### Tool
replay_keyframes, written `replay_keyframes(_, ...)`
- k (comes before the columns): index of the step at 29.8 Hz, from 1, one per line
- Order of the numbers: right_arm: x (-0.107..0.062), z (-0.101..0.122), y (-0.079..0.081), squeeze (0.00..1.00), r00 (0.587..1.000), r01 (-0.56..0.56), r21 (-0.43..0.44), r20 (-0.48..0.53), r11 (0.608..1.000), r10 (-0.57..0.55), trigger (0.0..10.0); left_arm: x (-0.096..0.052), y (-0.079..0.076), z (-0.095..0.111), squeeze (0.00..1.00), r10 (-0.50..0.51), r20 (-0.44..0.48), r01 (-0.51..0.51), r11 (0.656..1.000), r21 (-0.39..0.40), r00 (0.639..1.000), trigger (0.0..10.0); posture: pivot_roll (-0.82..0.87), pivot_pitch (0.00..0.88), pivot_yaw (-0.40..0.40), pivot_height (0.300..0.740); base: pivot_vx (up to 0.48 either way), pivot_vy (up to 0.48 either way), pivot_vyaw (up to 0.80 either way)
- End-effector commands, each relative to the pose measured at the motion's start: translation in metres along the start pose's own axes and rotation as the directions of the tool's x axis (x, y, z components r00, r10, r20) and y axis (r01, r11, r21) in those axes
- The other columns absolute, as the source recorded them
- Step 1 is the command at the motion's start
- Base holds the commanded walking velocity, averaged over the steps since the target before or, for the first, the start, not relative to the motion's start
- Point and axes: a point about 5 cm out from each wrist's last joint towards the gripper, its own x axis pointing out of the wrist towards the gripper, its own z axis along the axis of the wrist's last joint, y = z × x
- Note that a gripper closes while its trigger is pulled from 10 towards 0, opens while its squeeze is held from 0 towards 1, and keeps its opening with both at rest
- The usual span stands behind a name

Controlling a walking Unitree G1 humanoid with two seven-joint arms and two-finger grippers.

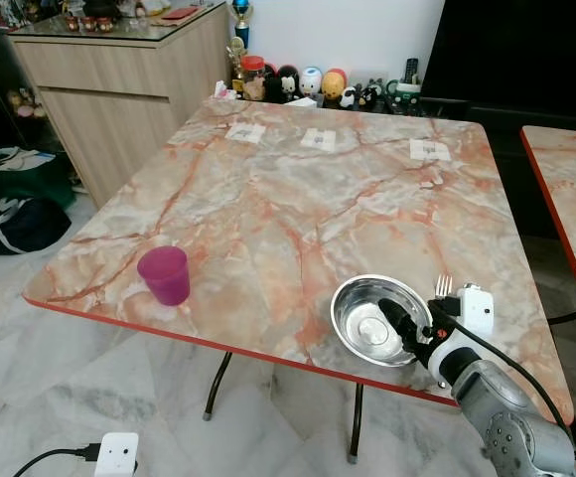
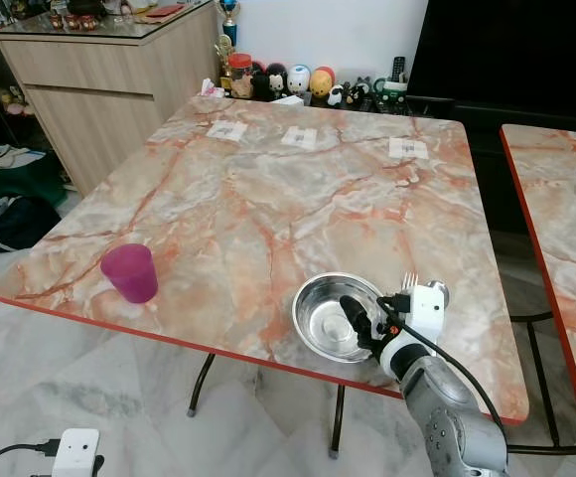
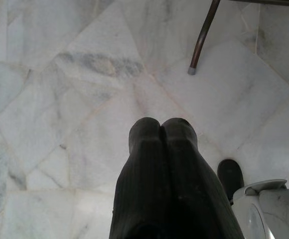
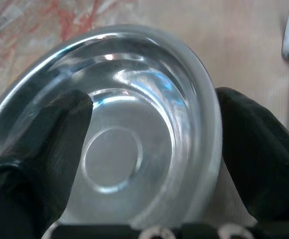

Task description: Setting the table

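Bowl (image 1: 375,320) rim between spread right pincer (image 4: 149,149) fingers, fork (image 1: 443,286) beside.

1. Soft, even daylight fills the room; the marble table (image 1: 298,199) is bright, with a faint sheen.
2. The steel bowl (image 1: 377,320) throws small glints.
3. Close up, the bowl's rim and the right gripper (image 4: 154,149) fingers look blurred.
4. The floor (image 3: 60,99) under the left gripper (image 3: 160,124) is dimmer, greyish.
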Motion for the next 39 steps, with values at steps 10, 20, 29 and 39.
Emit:
replay_keyframes(10, 0.0004, -0.002, 0.0, 0.0, 1.0, 0.014, 0.016, -0.001, 1.0, -0.014, 10.0, -0.0006, -0.0017, -0.0016, 0.0, -0.01, -0.005, 0.01, 1.0, 0.019, 1.0, 10.0, 0.01, 0.0, 0.005, 0.74, 0.0, 0.0, 0.0)
replay_keyframes(20, 0.0036, -0.0035, 0.0035, 0.0, 1.0, 0.015, 0.031, -0.004, 0.999, -0.015, 0.0, 0.0007, 0.0045, 0.0007, 0.0, 0.006, -0.004, -0.006, 1.0, 0.022, 1.0, 10.0, 0.02, 0.0, 0.004, 0.74, 0.0, 0.0, 0.0)
replay_keyframes(29, 0.004, -0.0004, 0.0045, 0.0, 1.0, 0.014, 0.042, 0.018, 0.999, -0.015, 0.0, 0.0008, 0.0038, 0.0008, 0.0, 0.007, -0.006, -0.007, 1.0, 0.019, 1.0, 10.0, 0.02, 0.0, 0.004, 0.74, 0.0, 0.0, 0.0)
replay_keyframes(39, 0.0047, -0.0001, 0.006, 0.0, 1.0, 0.012, 0.045, 0.023, 0.999, -0.013, 0.0, 0.0009, 0.0008, 0.0011, 0.0, 0.002, -0.006, -0.002, 1.0, 0.013, 1.0, 10.0, 0.02, 0.0, 0.001, 0.74, 0.0, 0.0, 0.0)
